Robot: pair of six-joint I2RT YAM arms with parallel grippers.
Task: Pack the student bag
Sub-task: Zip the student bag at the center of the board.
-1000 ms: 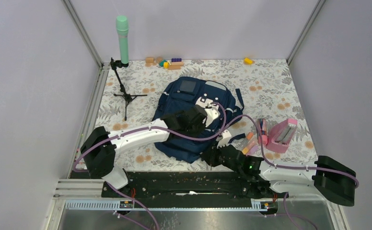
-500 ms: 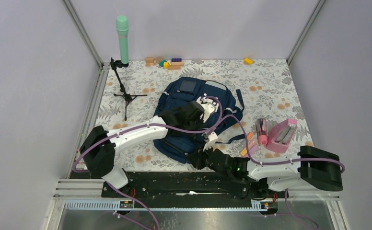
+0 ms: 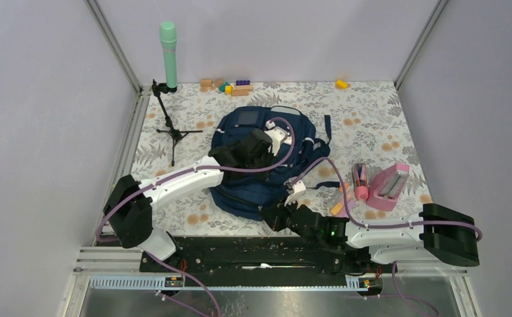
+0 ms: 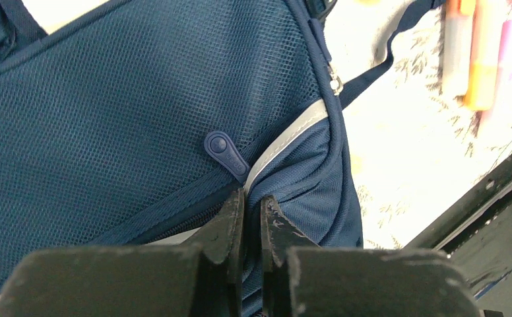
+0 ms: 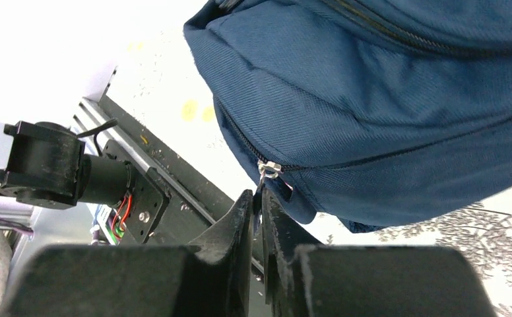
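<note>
The navy-blue student bag (image 3: 247,191) lies in the middle of the flowered table, its front pocket patch toward the back. My left gripper (image 3: 273,146) is over the bag's upper part. In the left wrist view it (image 4: 252,198) is shut on a fold of bag fabric (image 4: 286,191) beside a grey reflective stripe (image 4: 286,135) and a rubber zipper tab (image 4: 225,152). My right gripper (image 3: 268,212) is at the bag's near edge. In the right wrist view it (image 5: 258,198) is shut on the pull hanging from a metal zipper slider (image 5: 268,170).
A pink pencil case (image 3: 388,187), a pink-capped tube (image 3: 360,178) and orange markers (image 3: 342,197) lie right of the bag. A small tripod (image 3: 171,129) with a green cylinder (image 3: 168,53) stands at the back left. Coloured blocks (image 3: 230,86) lie at the back wall.
The right gripper has moved left along the bag's near edge. The left gripper has moved back with the fabric, and the bag has shifted that way.
</note>
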